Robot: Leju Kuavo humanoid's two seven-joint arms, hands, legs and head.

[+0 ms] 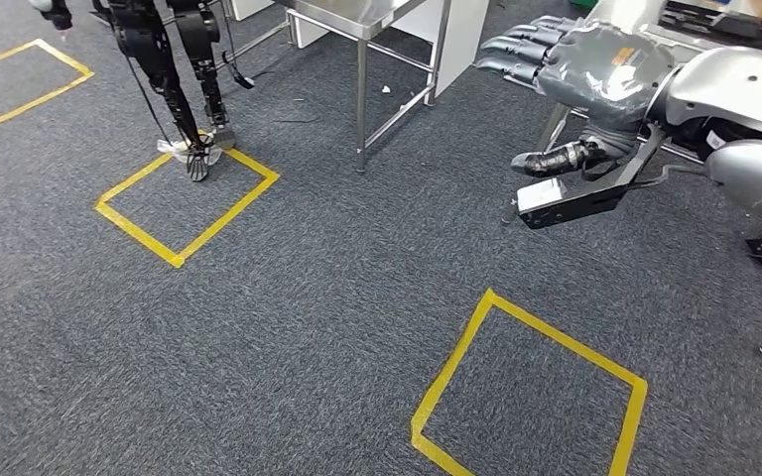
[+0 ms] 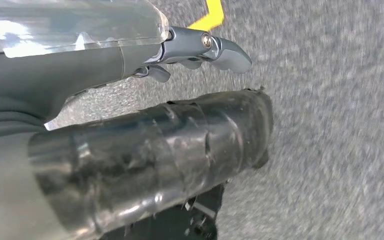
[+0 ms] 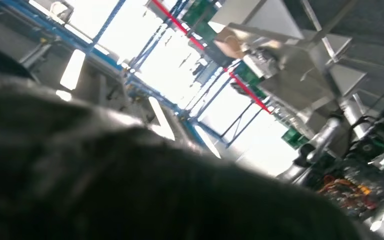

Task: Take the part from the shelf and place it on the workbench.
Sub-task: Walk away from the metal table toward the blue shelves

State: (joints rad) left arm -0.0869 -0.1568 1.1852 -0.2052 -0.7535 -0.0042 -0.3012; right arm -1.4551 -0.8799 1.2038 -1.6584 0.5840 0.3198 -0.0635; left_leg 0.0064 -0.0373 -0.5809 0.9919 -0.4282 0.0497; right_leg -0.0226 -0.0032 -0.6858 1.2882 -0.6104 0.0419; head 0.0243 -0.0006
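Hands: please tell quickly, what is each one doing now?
Left hand: open and empty.
Right hand: open and empty.

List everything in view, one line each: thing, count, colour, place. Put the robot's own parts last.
Taped floor squares: at least three, yellow, on the grey carpet.
Metal table: one, silver, top centre of the head view.
Another robot's legs: one pair, black, standing at the corner of a taped square.
Wrist mount: one, black, flat, fixed under the right hand.
Right hand: one, grey, raised at upper right, empty.
Left hand: one, grey and dark, above the carpet.
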